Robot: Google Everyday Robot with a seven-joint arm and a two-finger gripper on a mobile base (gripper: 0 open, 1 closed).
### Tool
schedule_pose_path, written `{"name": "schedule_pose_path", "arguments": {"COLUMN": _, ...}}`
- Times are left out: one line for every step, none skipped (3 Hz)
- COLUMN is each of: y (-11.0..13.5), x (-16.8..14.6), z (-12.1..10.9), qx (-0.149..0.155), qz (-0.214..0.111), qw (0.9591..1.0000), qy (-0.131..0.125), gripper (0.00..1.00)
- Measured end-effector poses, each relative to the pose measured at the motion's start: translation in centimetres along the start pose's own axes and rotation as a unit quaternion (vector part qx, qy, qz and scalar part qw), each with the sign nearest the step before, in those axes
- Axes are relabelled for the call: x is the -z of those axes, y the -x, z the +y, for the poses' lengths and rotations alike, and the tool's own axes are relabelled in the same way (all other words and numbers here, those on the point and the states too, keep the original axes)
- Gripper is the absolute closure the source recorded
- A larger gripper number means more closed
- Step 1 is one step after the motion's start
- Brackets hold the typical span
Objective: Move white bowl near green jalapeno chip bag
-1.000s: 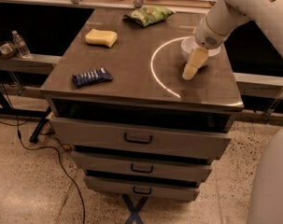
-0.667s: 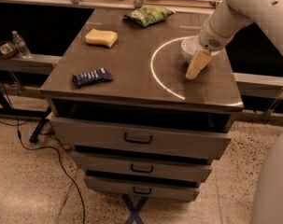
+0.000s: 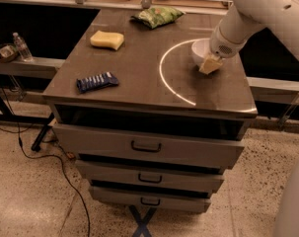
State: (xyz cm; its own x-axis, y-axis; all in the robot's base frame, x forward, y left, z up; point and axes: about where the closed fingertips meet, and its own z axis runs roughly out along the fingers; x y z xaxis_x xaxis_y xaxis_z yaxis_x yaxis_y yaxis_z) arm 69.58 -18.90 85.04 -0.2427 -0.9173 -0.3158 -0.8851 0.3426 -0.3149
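Note:
The white bowl (image 3: 199,51) sits on the right side of the dark cabinet top (image 3: 139,68), partly hidden behind my arm. My gripper (image 3: 209,63) is right at the bowl's front right side, touching or overlapping its rim. The green jalapeno chip bag (image 3: 157,16) lies at the far edge of the top, left of and behind the bowl and well apart from it.
A yellow sponge (image 3: 107,39) lies at the back left and a dark blue snack bar (image 3: 96,81) at the front left. A bright arc of reflected light (image 3: 164,78) crosses the top. Drawers (image 3: 146,146) are below. A water bottle (image 3: 21,46) stands on the left shelf.
My gripper has shifted a little back and to the right, closer in against the bowl. The bowl and the other things have not moved.

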Motion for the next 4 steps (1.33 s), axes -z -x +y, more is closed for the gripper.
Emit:
{"name": "schedule_pose_path", "arguments": {"y": 2.5, "x": 0.4, "z": 0.7, "qx": 0.031, "qz": 0.005, "qw": 0.9995, "qy": -0.009, "gripper": 0.87}}
{"name": "schedule_pose_path", "arguments": {"y": 6.8, "x": 3.9, "z": -0.7, "qx": 0.093, "qz": 0.007, "qw": 0.994, "qy": -0.057, "gripper": 1.0}}
{"name": "schedule_pose_path", "arguments": {"y": 6.8, "x": 3.9, "z": -0.7, "qx": 0.093, "qz": 0.007, "qw": 0.994, "qy": -0.057, "gripper": 1.0}}
{"name": "schedule_pose_path", "arguments": {"y": 7.9, "x": 2.9, "z": -3.3, "qx": 0.11, "qz": 0.009, "qw": 0.9909, "qy": -0.077, "gripper": 1.0}}
